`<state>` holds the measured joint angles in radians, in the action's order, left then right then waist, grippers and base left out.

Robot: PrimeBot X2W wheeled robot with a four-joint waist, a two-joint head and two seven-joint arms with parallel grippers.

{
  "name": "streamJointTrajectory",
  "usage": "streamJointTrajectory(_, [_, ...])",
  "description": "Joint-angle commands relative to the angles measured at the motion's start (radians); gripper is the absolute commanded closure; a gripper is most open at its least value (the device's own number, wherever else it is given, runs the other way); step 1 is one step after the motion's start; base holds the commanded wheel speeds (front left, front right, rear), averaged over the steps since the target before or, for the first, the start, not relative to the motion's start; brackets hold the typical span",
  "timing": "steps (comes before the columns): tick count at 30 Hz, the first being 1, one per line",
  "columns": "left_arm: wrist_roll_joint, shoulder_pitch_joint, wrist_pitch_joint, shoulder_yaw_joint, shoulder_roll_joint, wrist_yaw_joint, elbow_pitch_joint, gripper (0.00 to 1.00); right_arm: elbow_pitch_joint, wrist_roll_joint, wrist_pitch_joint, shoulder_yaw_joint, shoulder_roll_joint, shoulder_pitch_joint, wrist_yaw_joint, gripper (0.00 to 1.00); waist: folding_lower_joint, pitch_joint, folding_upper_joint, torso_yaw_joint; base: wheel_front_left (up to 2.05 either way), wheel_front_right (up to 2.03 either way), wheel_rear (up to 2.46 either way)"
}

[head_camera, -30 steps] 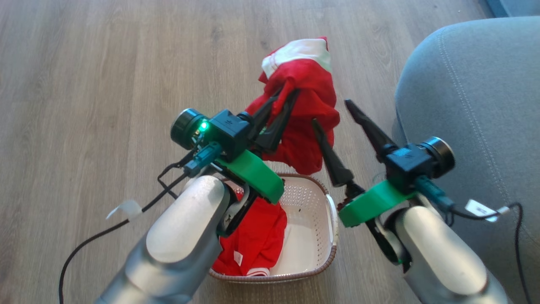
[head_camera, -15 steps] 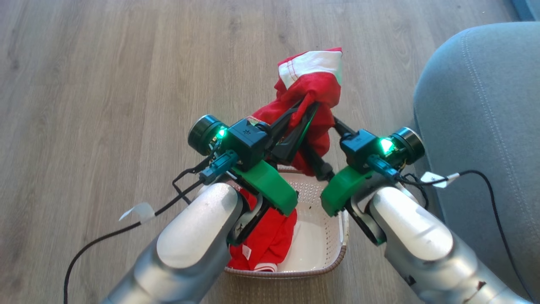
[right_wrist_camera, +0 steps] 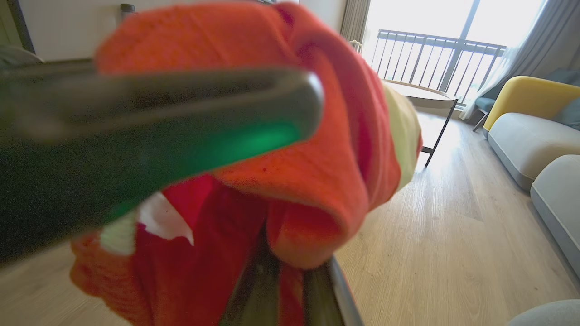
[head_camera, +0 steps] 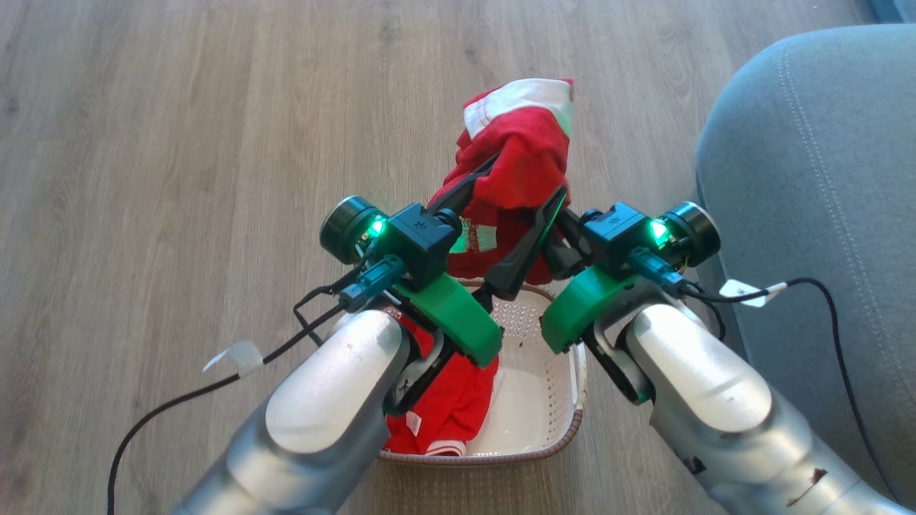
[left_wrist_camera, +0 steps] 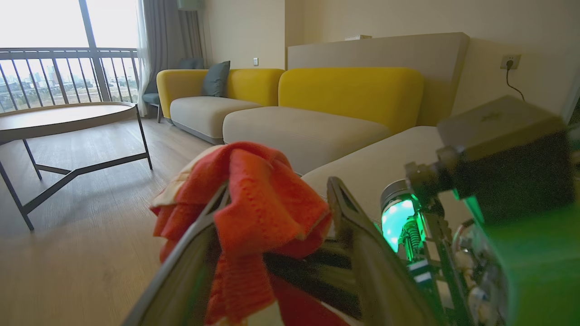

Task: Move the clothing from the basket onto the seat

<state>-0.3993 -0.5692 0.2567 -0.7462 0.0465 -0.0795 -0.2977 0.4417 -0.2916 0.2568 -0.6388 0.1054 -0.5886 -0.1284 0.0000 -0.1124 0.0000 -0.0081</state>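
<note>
Far left: pale wood-plank floor, crossed near the robot by a black cable with a white tag.

Next, left tool: two long dark fingers spread wide apart, clamping nothing, raised above the far end of the basket.

Over and between those fingers: bright red fabric garment with a white panel, bunched and held up in the air, clear of the floor. In the left wrist view, draped over the left-hand finger and touching it.

Below, nearer the robot: cream-white perforated plastic basket with a brown woven-look rim, on the floor just beside the seat. In its left half, a second red garment with a small white label, crumpled and partly hidden by the left forearm.

Right of that, right tool: fingers pressed together, clamped on the lifted red garment, with cloth bulging over them in the right wrist view.

Far right: large grey upholstered seat cushion with stitched seams, apart from the lifted garment.
</note>
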Motion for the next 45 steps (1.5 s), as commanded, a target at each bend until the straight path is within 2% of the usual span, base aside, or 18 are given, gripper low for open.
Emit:
streamJointTrajectory(1, [0.015, -0.033, 0.005, 0.043, 0.004, -0.005, 0.020, 0.00, -0.049, -0.003, 0.005, 0.011, -0.007, -0.004, -0.002, 1.00, 0.0000, -0.001, 0.0000, -0.006, 0.00, 0.00, 0.00])
streamJointTrajectory(9, [0.047, -0.015, 0.005, 0.067, 0.004, -0.030, -0.018, 0.00, -0.099, 0.002, 0.005, 0.080, 0.008, 0.051, -0.002, 1.00, 0.0000, 0.009, 0.0000, -0.045, 0.00, 0.00, 0.00])
streamJointTrajectory(15, [0.068, 0.008, 0.005, 0.084, 0.005, -0.044, -0.031, 0.00, -0.140, 0.013, 0.005, 0.142, 0.016, 0.100, -0.002, 1.00, 0.0000, 0.019, 0.0000, -0.112, 0.00, 0.00, 0.00])
streamJointTrajectory(30, [0.065, 0.084, 0.005, 0.074, 0.004, -0.051, -0.004, 0.00, -0.242, 0.013, 0.005, 0.246, 0.029, 0.198, -0.002, 1.00, 0.0000, 0.067, 0.0000, -0.393, 0.00, 0.00, 0.00])
streamJointTrajectory(38, [0.055, 0.116, 0.005, 0.067, 0.004, -0.051, 0.017, 0.00, -0.297, 0.011, 0.005, 0.307, 0.028, 0.242, -0.002, 1.00, 0.0000, 0.070, 0.0000, -0.509, 0.00, 0.00, 0.00])
streamJointTrajectory(45, [0.055, 0.098, 0.005, 0.020, 0.005, -0.051, 0.055, 0.00, -0.374, 0.031, 0.005, 0.399, 0.023, 0.299, -0.002, 1.00, 0.0000, 0.050, 0.0000, -0.528, 0.00, 0.00, 0.00])
